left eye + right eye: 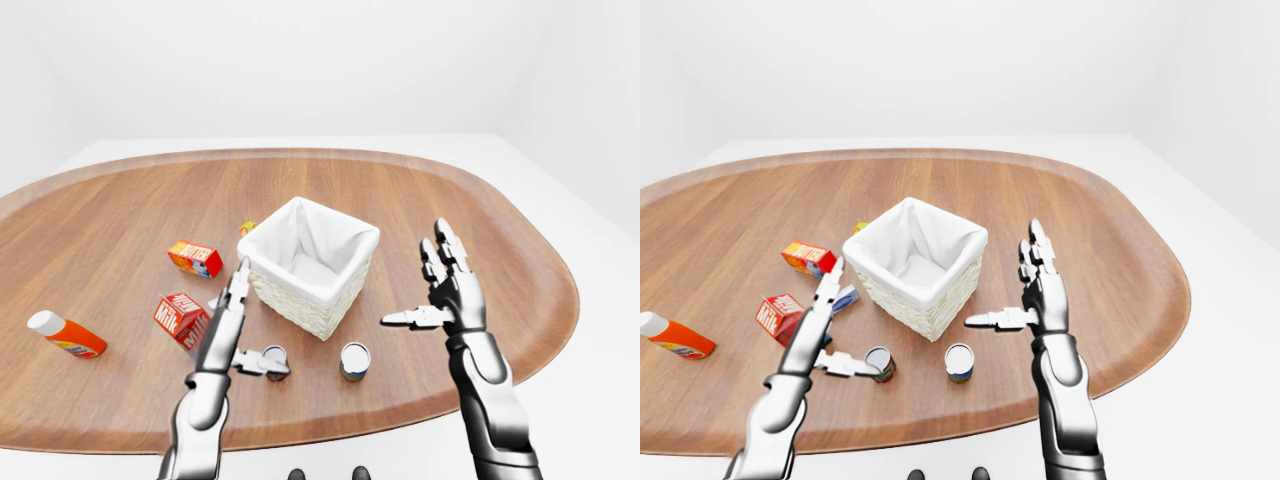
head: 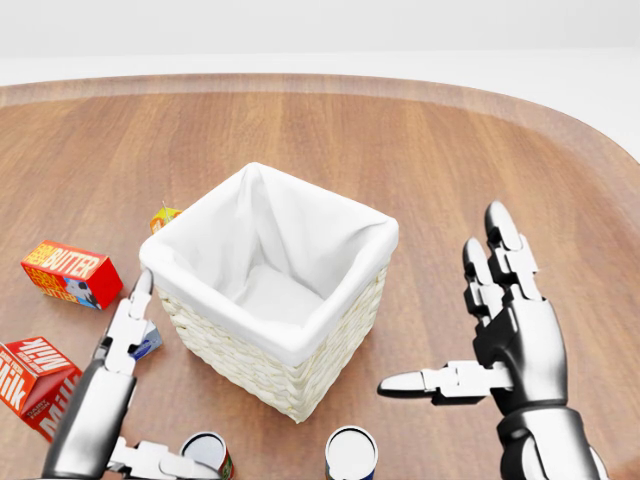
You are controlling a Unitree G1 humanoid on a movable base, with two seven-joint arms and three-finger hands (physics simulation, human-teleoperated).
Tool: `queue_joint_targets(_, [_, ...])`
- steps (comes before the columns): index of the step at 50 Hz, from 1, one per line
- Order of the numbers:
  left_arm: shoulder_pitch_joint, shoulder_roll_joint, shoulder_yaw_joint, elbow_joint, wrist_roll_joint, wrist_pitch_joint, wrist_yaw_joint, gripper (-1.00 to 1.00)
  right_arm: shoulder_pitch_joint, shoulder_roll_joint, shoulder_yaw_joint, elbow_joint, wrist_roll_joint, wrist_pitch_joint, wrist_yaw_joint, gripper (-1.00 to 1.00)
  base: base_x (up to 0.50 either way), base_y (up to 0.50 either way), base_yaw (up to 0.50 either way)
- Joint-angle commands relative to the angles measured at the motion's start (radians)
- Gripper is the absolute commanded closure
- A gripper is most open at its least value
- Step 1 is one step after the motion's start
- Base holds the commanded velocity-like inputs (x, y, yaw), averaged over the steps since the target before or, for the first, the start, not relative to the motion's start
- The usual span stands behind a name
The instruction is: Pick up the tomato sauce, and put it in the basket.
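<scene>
The tomato sauce can [image 2: 205, 452], red-labelled with a silver top, stands on the wooden table at the bottom of the head view, below the basket's left corner. My left hand [image 2: 165, 380] is open; its thumb reaches across the can's near side and its fingers point up beside the basket's left wall. The wicker basket [image 2: 340, 340] with a white cloth liner sits mid-table and holds nothing. To the basket's right, my right hand [image 2: 445, 310] hovers open with the palm facing left and the thumb stretched toward the basket.
A blue-labelled can [image 2: 351, 452] stands right of the tomato sauce. Left of the basket lie a butter box [image 2: 70, 272], a milk carton [image 2: 35, 380], a small blue packet [image 2: 148, 340] and an orange bottle [image 1: 65, 335]. A small orange item [image 2: 163, 216] peeks from behind the basket.
</scene>
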Motion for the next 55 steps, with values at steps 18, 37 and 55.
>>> queue_joint_targets(18, [0.023, 0.001, -0.017, 0.03, 0.039, -0.003, 0.031, -1.0, -0.011, -0.003, -0.005, 0.021, 0.001, 0.0, -0.003, -1.0, 0.0, 0.0, 0.0])
queue_joint_targets(37, [0.03, 0.003, -0.018, 0.051, 0.061, -0.003, 0.05, -1.0, -0.012, -0.004, -0.005, 0.029, -0.001, 0.0, -0.005, -1.0, 0.0, 0.0, 0.0])
queue_joint_targets(55, [0.016, 0.011, -0.02, 0.114, 0.118, -0.003, 0.107, -1.0, -0.006, -0.002, 0.0, 0.035, -0.007, 0.0, -0.005, -1.0, 0.0, 0.0, 0.0])
